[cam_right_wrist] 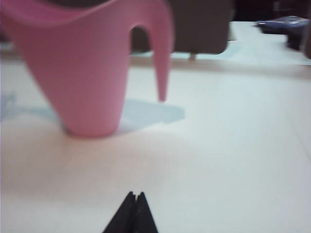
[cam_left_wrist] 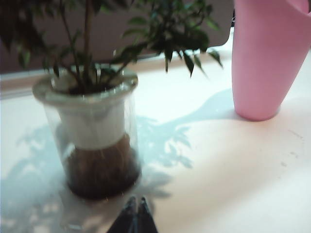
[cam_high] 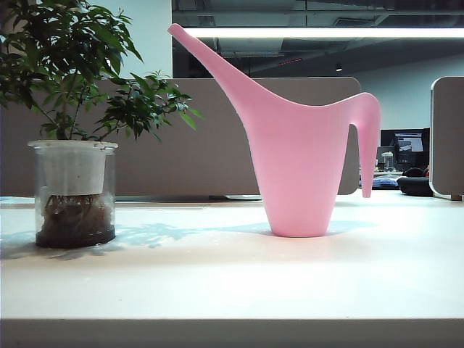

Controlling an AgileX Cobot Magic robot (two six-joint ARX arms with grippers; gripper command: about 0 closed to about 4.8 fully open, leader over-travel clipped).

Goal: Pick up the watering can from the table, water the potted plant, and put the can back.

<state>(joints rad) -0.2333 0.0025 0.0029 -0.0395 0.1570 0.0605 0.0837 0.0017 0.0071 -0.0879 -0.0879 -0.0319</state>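
Observation:
The pink watering can (cam_high: 299, 163) stands upright on the cream table (cam_high: 232, 290), spout pointing up towards the potted plant (cam_high: 74, 192) in its clear pot at the left. Neither gripper shows in the exterior view. In the left wrist view my left gripper (cam_left_wrist: 136, 200) is shut and empty, a short way in front of the potted plant (cam_left_wrist: 95, 131), with the watering can (cam_left_wrist: 265, 58) off to one side. In the right wrist view my right gripper (cam_right_wrist: 134, 195) is shut and empty, well back from the watering can (cam_right_wrist: 82, 73) and its thin handle (cam_right_wrist: 163, 53).
Grey-beige partition panels (cam_high: 217, 138) stand behind the table, with another (cam_high: 448, 138) at the far right. Dark desk items (cam_high: 406, 163) lie beyond them. The table's straight front edge (cam_high: 232, 322) runs along the bottom of the exterior view.

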